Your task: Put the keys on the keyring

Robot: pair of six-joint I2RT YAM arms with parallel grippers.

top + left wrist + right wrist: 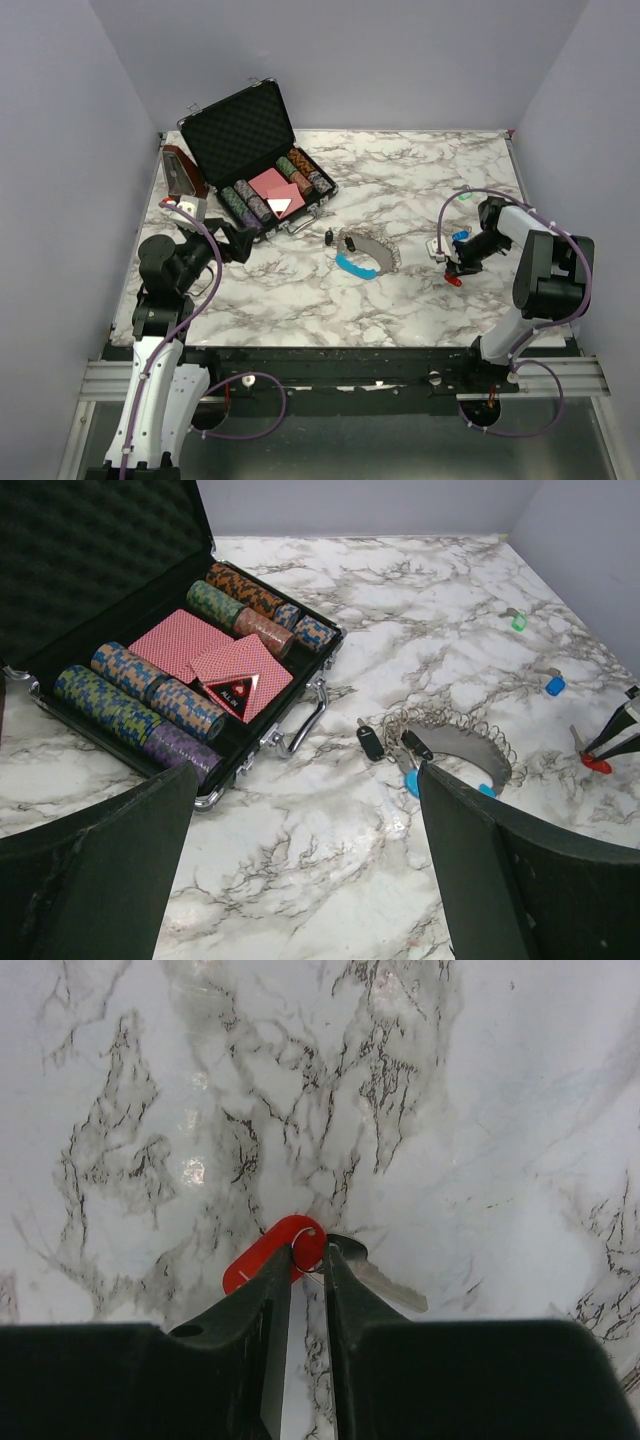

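Note:
The red key (262,1257) lies on the marble with its silver blade (385,1280) pointing back left. My right gripper (308,1257) is closed to a narrow gap around its small ring and the end of the red tag; it also shows in the top view (456,270) with the red key (453,281). A blue key (461,236) lies just behind it. The keyring (366,254), a silver coil with a blue section (354,268) and black car keys, lies mid-table, seen too in the left wrist view (452,742). My left gripper (305,780) (240,243) is wide open and empty, left of the keyring.
An open black case (248,128) of poker chips and red cards stands at the back left, close beside my left gripper. A small green-headed key (466,197) lies at the back right. A brown object (183,172) lies by the left wall.

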